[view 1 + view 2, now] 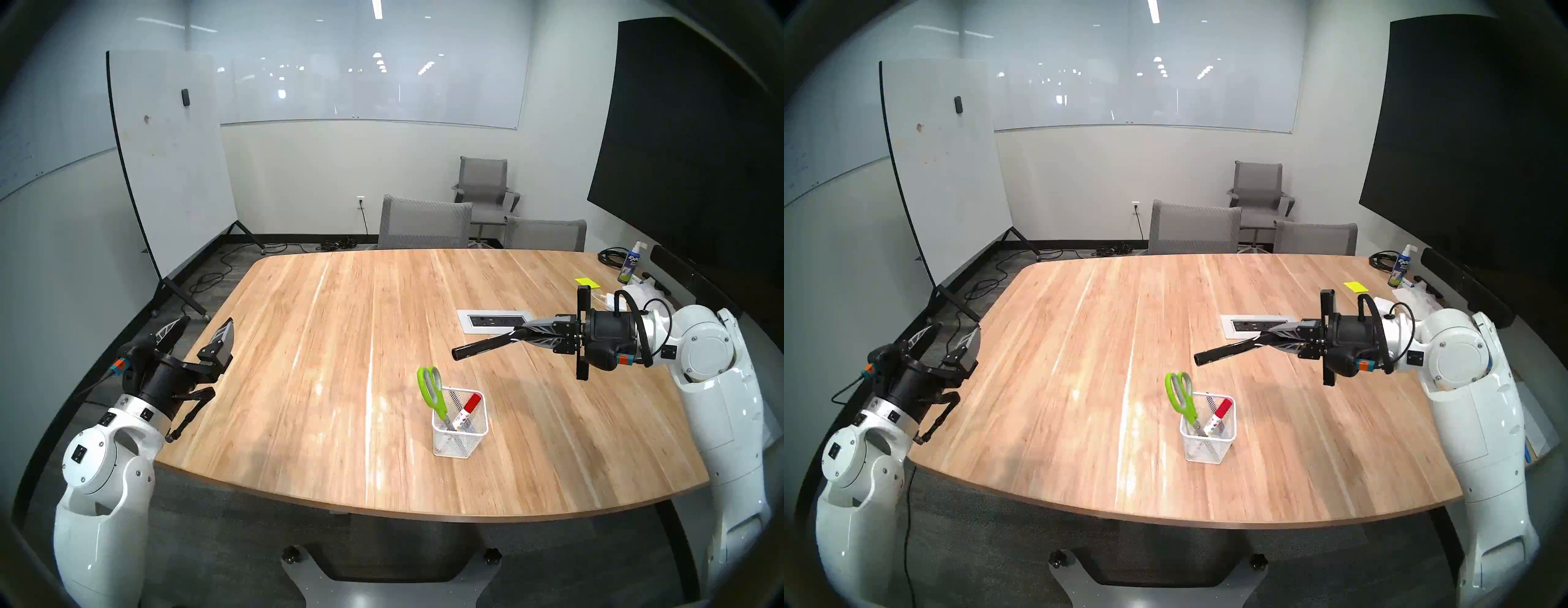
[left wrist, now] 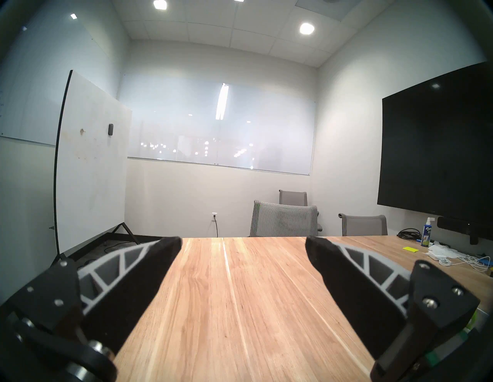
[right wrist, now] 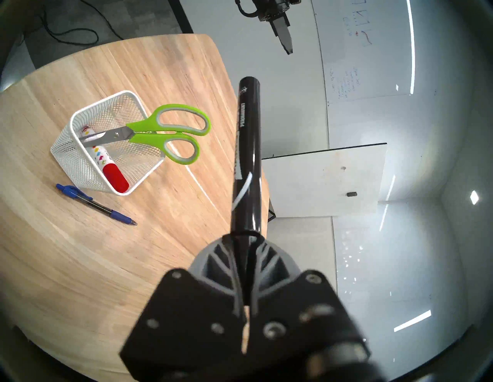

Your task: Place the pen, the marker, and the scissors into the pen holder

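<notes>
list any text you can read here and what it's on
"EXPO": spray bottle at the table's far right.
White lettering on the black marker: too blurred to read.
Print on the red-capped marker: coloured shapes, no words legible.
Writing on the wall whiteboard: too faint to read.

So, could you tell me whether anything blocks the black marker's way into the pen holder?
Partly: the scissors and a red-capped marker already lean inside the pen holder, leaving some open room. The air between black marker and holder looks clear.
</notes>
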Robot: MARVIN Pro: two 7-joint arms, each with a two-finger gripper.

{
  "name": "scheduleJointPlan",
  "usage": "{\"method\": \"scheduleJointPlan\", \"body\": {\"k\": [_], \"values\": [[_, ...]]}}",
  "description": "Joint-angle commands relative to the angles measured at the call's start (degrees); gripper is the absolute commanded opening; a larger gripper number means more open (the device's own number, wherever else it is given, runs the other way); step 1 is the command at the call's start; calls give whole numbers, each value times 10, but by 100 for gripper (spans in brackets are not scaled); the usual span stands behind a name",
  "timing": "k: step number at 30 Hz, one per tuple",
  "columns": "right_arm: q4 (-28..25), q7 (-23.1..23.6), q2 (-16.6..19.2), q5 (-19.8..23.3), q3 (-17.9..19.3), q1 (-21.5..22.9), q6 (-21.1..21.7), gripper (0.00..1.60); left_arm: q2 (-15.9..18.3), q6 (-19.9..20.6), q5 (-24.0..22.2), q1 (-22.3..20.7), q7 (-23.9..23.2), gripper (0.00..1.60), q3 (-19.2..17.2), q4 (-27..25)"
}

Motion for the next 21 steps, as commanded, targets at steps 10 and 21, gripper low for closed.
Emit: {"method": "scheduleJointPlan", "body": {"k": [10,21], "values": [[8,-43,11,-68,-9,24,-85,0,0,2,0,-1,0,160,-3,-10],[15,-103,34,-133,-33,35,-113,0,-2,3,1,-2,-1,160,-3,-10]]}}
